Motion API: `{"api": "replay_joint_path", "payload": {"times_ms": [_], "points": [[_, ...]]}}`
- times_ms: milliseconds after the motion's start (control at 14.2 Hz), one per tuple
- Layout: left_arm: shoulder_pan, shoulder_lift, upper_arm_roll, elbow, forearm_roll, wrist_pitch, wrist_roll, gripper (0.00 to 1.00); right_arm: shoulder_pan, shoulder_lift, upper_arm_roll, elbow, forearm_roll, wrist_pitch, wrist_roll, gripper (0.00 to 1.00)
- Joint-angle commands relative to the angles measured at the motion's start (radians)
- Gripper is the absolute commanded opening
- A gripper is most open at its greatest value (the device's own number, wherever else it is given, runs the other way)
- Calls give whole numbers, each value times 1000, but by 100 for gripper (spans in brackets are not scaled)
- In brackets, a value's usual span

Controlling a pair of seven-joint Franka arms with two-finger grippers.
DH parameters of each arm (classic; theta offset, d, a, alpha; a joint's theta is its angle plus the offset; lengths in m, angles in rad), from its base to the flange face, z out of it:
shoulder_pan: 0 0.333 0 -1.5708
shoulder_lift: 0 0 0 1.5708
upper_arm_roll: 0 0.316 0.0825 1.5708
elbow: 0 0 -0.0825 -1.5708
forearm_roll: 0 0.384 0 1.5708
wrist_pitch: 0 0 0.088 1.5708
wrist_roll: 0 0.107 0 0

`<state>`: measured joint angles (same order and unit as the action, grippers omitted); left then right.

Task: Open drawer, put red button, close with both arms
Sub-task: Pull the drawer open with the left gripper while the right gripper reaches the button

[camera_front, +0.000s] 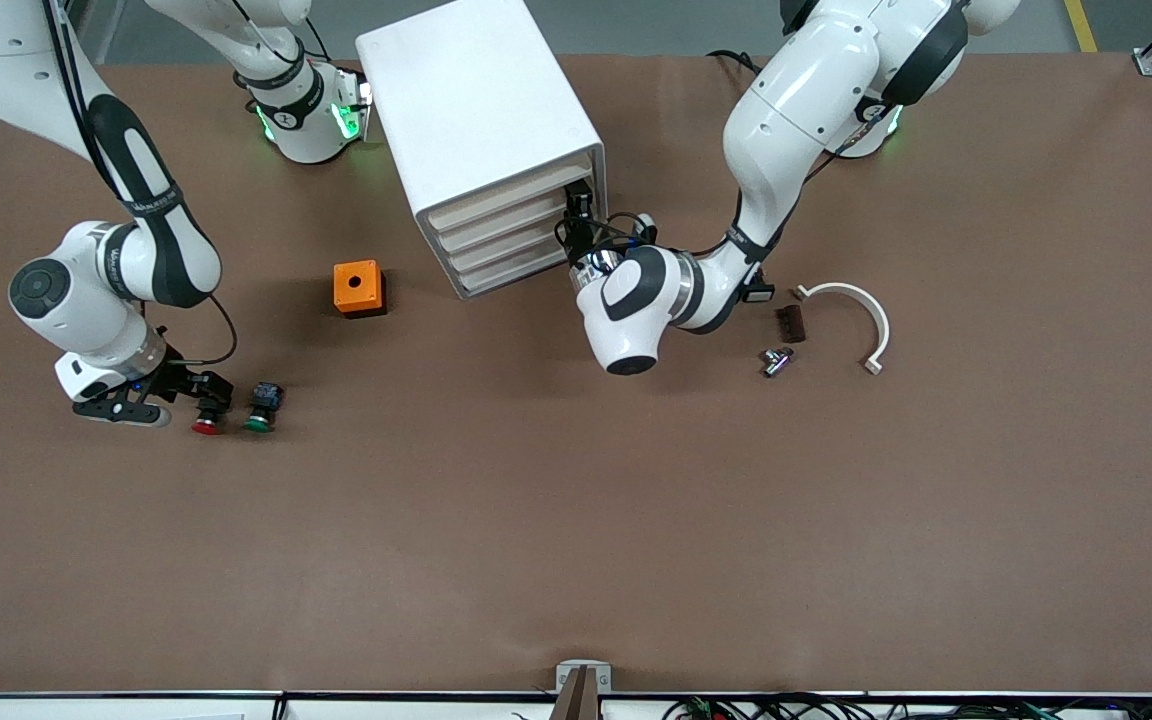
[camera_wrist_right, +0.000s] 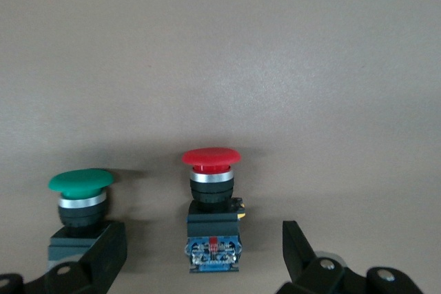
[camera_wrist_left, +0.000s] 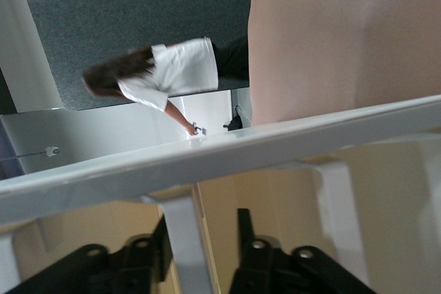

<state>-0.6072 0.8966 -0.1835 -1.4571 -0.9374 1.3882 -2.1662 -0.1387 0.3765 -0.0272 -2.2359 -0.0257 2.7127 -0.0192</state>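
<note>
The right tool (camera_front: 198,400) sits low at the right arm's end of the worktop (camera_front: 576,540), its black fingers (camera_wrist_right: 306,253) spread wide on either side of the red button (camera_wrist_right: 211,211) without touching it, so it grips nothing. The red button lies on its side, a smooth domed red cap on a metal collar, with a black body showing blue marks. Just beside it lies the green button (camera_front: 261,408) of the same build, close to one finger of the tool. Farther from the front camera, an orange box (camera_front: 358,288) with a round hole in its top stands on the matte brown surface. Next comes the boxy white cabinet (camera_front: 481,130) with rounded corners, its four cream-fronted drawers (camera_front: 506,235) stacked and all pushed in. The left tool (camera_front: 579,215) is at the cabinet's front corner beside the drawer fronts, its fingers (camera_wrist_left: 258,266) parted, a white cabinet edge running between them in the left wrist view; whether they touch it I cannot tell. Toward the left arm's end lie a small dark brown block (camera_front: 791,322), a small metal fitting (camera_front: 776,361) and a curved white half-ring bracket (camera_front: 854,318).
</note>
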Motion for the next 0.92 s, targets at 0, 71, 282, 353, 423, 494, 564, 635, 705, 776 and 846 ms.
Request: {"api": "replay_joint_path", "payload": {"times_ms": [0, 71, 282, 353, 423, 494, 564, 635, 705, 776, 846], "points": [[6, 1, -4, 1, -26, -12, -12, 12, -5, 18, 3, 5, 1, 9, 22, 100], [7, 1, -4, 4, -27, -12, -12, 5, -4, 21, 3, 6, 1, 10, 30, 100], [35, -1, -2, 8, -28, -11, -11, 2, -5, 48, 3, 7, 1, 35, 38, 100], [44, -2, -2, 9, -29, -11, -11, 2, -7, 56, 3, 7, 1, 48, 38, 100], [56, -2, -2, 11, -29, -11, -11, 3, -7, 59, 3, 7, 1, 48, 38, 100], [72, -2, -2, 11, -31, -11, -12, 3, -7, 59, 3, 7, 1, 45, 38, 100], [81, -2, -1, 11, -38, -11, -12, 3, -7, 59, 3, 7, 1, 41, 38, 100], [90, -2, 7, 11, -47, -11, -12, 4, -7, 59, 3, 6, 1, 36, 38, 100], [107, -2, 7, 12, -52, -8, -11, 5, -7, 59, 4, 6, 1, 35, 39, 100], [118, -2, 7, 21, -54, -6, -9, 5, -7, 58, 3, 6, 3, 29, 39, 92], [128, -2, 9, 27, -54, -5, -9, 6, -7, 58, 4, 6, 1, 19, 41, 78]]}}
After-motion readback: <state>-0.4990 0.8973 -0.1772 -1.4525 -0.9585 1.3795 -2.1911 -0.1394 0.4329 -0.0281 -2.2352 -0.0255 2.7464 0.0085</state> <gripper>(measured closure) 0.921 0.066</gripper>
